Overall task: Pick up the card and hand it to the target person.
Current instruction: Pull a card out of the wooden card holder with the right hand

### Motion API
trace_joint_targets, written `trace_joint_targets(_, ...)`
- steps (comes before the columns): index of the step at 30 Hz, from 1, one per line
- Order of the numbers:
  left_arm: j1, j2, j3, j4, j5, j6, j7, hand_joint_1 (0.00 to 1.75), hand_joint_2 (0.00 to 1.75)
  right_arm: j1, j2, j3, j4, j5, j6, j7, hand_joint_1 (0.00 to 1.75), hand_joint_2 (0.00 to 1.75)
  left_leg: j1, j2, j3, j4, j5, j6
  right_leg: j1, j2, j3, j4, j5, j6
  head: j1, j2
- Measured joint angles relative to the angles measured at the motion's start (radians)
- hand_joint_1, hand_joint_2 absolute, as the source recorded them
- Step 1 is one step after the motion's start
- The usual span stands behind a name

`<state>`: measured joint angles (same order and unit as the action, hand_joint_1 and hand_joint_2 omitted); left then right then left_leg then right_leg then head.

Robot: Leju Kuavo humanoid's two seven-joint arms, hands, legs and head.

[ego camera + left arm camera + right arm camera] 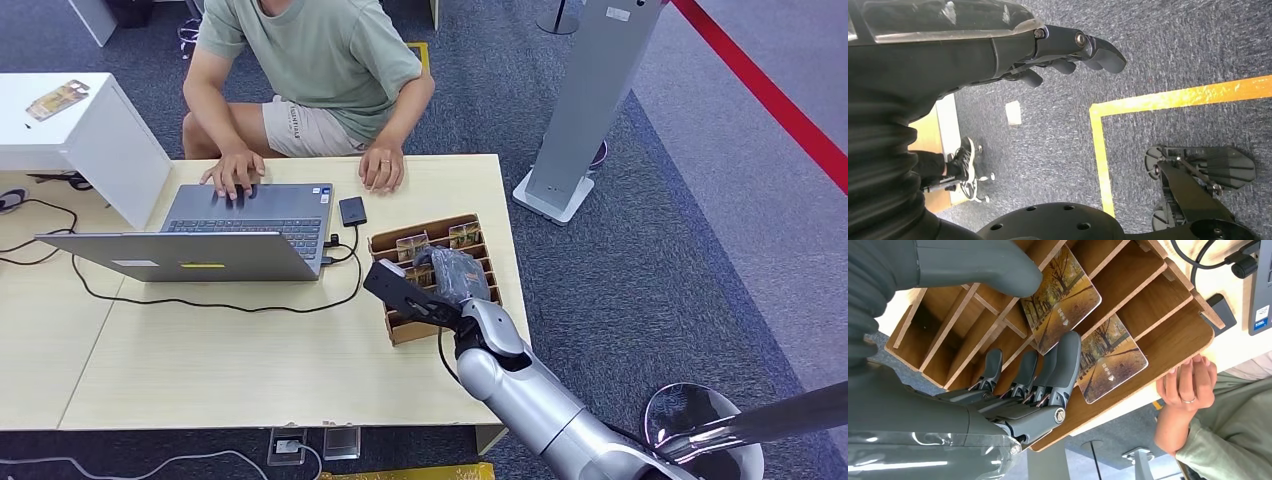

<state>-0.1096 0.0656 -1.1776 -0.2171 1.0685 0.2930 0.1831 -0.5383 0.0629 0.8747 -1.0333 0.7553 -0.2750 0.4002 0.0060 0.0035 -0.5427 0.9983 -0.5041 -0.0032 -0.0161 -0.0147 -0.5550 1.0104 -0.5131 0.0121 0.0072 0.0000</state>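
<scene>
A wooden slotted card rack point(392, 240) stands at the right end of the desk, with two autumn-tree cards point(411, 245) point(464, 235) upright in its far slots. My right hand point(455, 275) hovers over the rack. In the right wrist view the nearer card point(1063, 300) shows between the thumb and the straight fingers point(1068, 355) of that hand point(1038, 375), and its face is uncovered, so nothing is gripped. The second card point(1110, 360) stands one slot over. The person point(320, 60) sits across the desk, one hand point(382, 170) resting near the rack. My left hand point(1068, 50) hangs over the carpet, holding nothing.
An open laptop point(230, 225) with trailing cables lies left of the rack, with a small black device point(352, 211) beside it. A white cabinet point(70, 130) stands at the far left and a grey floor stand point(590, 100) to the right of the desk.
</scene>
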Motion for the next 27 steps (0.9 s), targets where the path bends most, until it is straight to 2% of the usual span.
trace_joint_targets(6, 0.0, 0.0, 0.0, 0.0, 0.0, 0.0, 0.0, 0.0, 1.75, 0.003, 0.0, -0.003, 0.001, 0.0, 0.002, -0.003, 0.63, 1.75, 0.0, 0.0, 0.0, 0.0, 0.0, 0.0, 0.0, 0.0, 0.0, 0.0, 0.0, 0.0, 0.0, 0.0)
trace_joint_targets(20, 0.0, 0.0, 0.0, 0.0, 0.0, 0.0, 0.0, 0.0, 1.75, 0.011, 0.0, -0.005, 0.005, -0.001, 0.003, -0.003, 1.07, 1.75, 0.0, 0.0, 0.0, 0.0, 0.0, 0.0, 0.0, 0.0, 0.0, 0.0, 0.0, 0.0, 0.0, 0.0)
trace_joint_targets(24, 0.0, 0.0, 0.0, 0.0, 0.0, 0.0, 0.0, 0.0, 1.75, 0.011, 0.0, -0.005, 0.005, -0.001, 0.006, -0.006, 1.26, 1.75, 0.0, 0.0, 0.0, 0.0, 0.0, 0.0, 0.0, 0.0, 0.0, 0.0, 0.0, 0.0, 0.0, 0.0)
trace_joint_targets(26, 0.0, 0.0, 0.0, 0.0, 0.001, 0.0, 0.0, 0.0, 1.75, 0.011, 0.0, -0.005, 0.007, -0.001, 0.01, -0.012, 1.4, 1.75, 0.0, 0.0, 0.0, 0.0, 0.0, 0.0, 0.0, 0.0, 0.0, 0.0, 0.0, 0.0, 0.0, 0.0)
trace_joint_targets(27, 0.0, 0.0, 0.0, 0.0, 0.001, 0.0, 0.0, 0.0, 1.75, 0.01, 0.001, -0.005, 0.007, -0.002, 0.012, -0.015, 1.52, 1.75, 0.0, 0.0, 0.0, 0.0, 0.0, 0.0, 0.0, 0.0, 0.0, 0.0, 0.0, 0.0, 0.0, 0.0)
